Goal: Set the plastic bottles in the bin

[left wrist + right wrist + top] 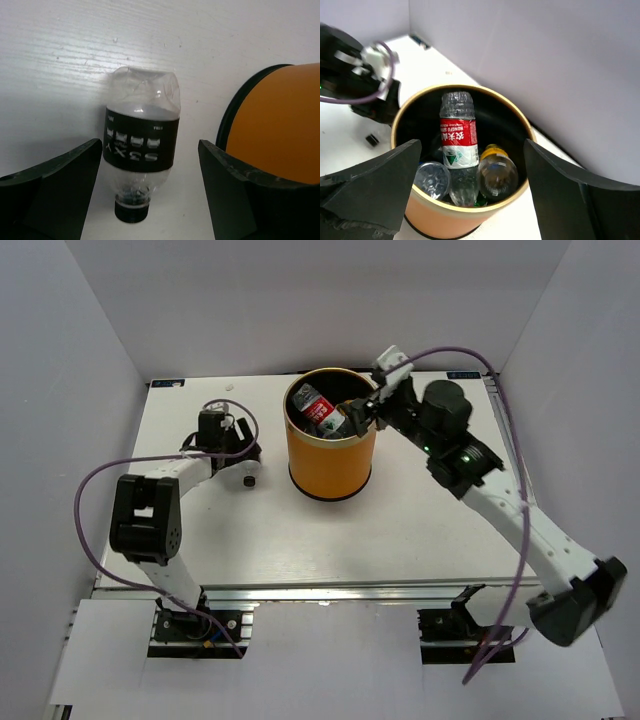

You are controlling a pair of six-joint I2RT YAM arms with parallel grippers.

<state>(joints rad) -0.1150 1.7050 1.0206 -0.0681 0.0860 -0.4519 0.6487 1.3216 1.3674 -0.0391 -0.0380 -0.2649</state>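
Note:
A clear plastic bottle with a black label and black cap (141, 145) lies on the white table, cap toward the camera. It lies between the fingers of my open left gripper (149, 150), apart from both. In the top view that bottle (246, 468) lies just left of the orange bin (330, 465), with my left gripper (240, 448) over it. My right gripper (355, 418) is open and empty above the bin's right rim. In the right wrist view my right gripper (472, 147) hangs over the bin (435, 215). Inside are a red-labelled bottle (457, 140), a yellow-capped bottle (496, 172) and a clear one (431, 180).
The bin's orange wall (280, 130) stands close to the right of my left fingers. White walls enclose the table on the left, back and right. The left arm (360, 75) shows beyond the bin in the right wrist view. Purple cables loop off both arms.

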